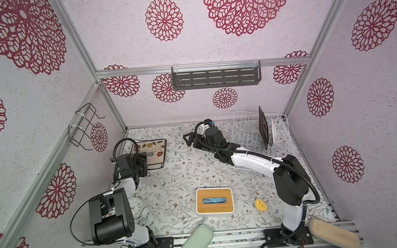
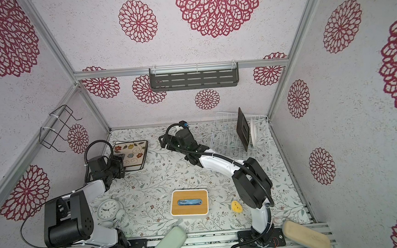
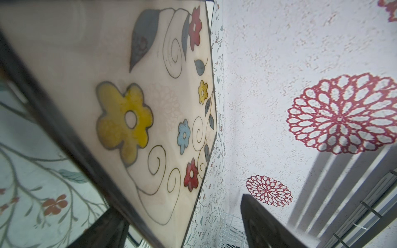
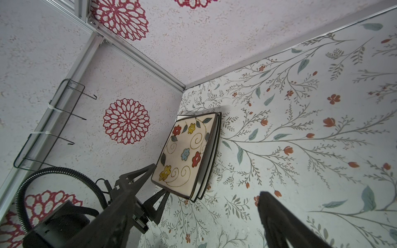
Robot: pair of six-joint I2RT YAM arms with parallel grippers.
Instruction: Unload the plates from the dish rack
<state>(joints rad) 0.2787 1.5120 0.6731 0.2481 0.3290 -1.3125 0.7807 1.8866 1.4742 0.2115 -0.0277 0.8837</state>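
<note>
Room lies open on the table (image 1: 184, 178) around my spread right gripper (image 1: 190, 140) beside the dish rack (image 1: 242, 127), which holds a dark square plate (image 1: 263, 130) and a half-hidden white plate (image 1: 275, 130) upright; my left gripper (image 1: 144, 157), jaws apart, straddles the edge of the flowered plate stack (image 1: 152, 150) in the far-left corner.

Left arm (image 1: 125, 185), right arm (image 1: 251, 158): white link shells, black joint housings, black corrugated conduit (image 1: 314, 191) along each. Left end effector (image 1: 143, 157), right end effector (image 1: 190, 139): black.
</note>
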